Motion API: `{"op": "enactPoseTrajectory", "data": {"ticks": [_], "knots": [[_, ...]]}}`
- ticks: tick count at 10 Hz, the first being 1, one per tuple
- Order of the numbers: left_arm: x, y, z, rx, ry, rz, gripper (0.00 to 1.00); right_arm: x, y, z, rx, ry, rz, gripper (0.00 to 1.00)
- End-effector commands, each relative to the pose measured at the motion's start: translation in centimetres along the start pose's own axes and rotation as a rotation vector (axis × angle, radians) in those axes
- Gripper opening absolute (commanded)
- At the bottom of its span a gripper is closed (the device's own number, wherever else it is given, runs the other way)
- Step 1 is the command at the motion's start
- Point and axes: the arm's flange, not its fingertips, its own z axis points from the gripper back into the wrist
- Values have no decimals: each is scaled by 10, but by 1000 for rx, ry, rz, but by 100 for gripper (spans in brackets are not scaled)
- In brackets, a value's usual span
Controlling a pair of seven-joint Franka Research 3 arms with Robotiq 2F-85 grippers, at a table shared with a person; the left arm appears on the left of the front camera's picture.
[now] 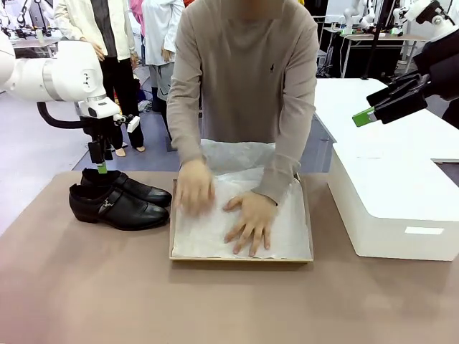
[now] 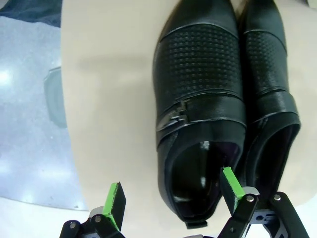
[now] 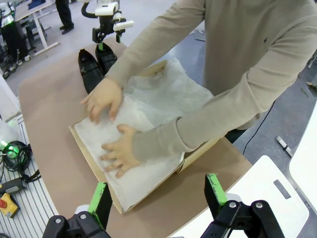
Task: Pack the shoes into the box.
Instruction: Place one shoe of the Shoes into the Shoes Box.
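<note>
Left gripper (image 2: 172,184): jaws spread wide, nothing between the green pads (image 2: 115,198). Directly beneath it lies the pair of glossy black leather strap shoes (image 2: 198,99), side by side on the brown table (image 2: 109,99). Heel openings sit nearest the gripper and toes point away from it. One pad hangs over bare table beside the outer shoe, the other over the seam between the two heel openings, so the jaws straddle one shoe's heel end. Contact with the leather: cannot tell. The small metal buckle (image 2: 173,115) on that shoe's strap sits just ahead of the pads.

Right gripper (image 3: 157,186): jaws also wide, holding nothing, raised well above the table. Below and ahead of it is the shallow brown cardboard box (image 3: 91,158), lined with white tissue paper (image 3: 148,104). The person presses one hand (image 3: 103,96) and the other hand (image 3: 119,151) flat on the tissue inside the box. Beyond the box from this gripper are the shoes, outside it and just beside its far corner. A big white rectangular block (image 3: 267,188) lies under this gripper's own side, near the box but apart from it.
</note>
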Motion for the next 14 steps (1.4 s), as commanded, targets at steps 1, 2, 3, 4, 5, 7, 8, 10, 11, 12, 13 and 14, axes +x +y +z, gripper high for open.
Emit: {"op": "enactPoseTrajectory", "data": {"ticks": [1, 2, 3, 4, 5, 7, 8, 10, 11, 12, 13, 14], "knots": [[2, 10, -1, 29, 16, 12, 100, 0, 0, -1, 12, -14, -1, 100], [1, 12, -3, 35, 24, 11, 100, 0, 0, -1, 12, -14, -1, 100], [1, 15, -4, 42, 32, 4, 100, 0, 0, -1, 12, -14, -1, 100], [0, 18, -5, 46, 40, -4, 100, 0, 0, -1, 12, -14, -1, 100], [1, 20, -6, 56, 46, -11, 100, 0, 0, -1, 12, -14, -1, 100], [0, 23, -12, 52, 49, -8, 100, 0, 0, -1, 12, -14, -1, 100], [-1, 25, -16, 57, 49, -13, 100, 0, 0, -1, 12, -14, -1, 100], [0, 26, -21, 36, 42, -19, 100, 0, 0, -1, 12, -14, -1, 100], [1, 26, -24, 14, 40, -19, 100, 0, 0, -1, 12, -14, -1, 100], [1, 27, -27, 14, 40, -18, 100, 0, 0, -1, 12, -14, -1, 100], [1, 28, -30, 15, 46, -23, 100, 0, 0, -1, 12, -14, -1, 100], [2, 29, -34, 3, 46, -32, 100, 0, 0, -1, 12, -14, -1, 100]]}}
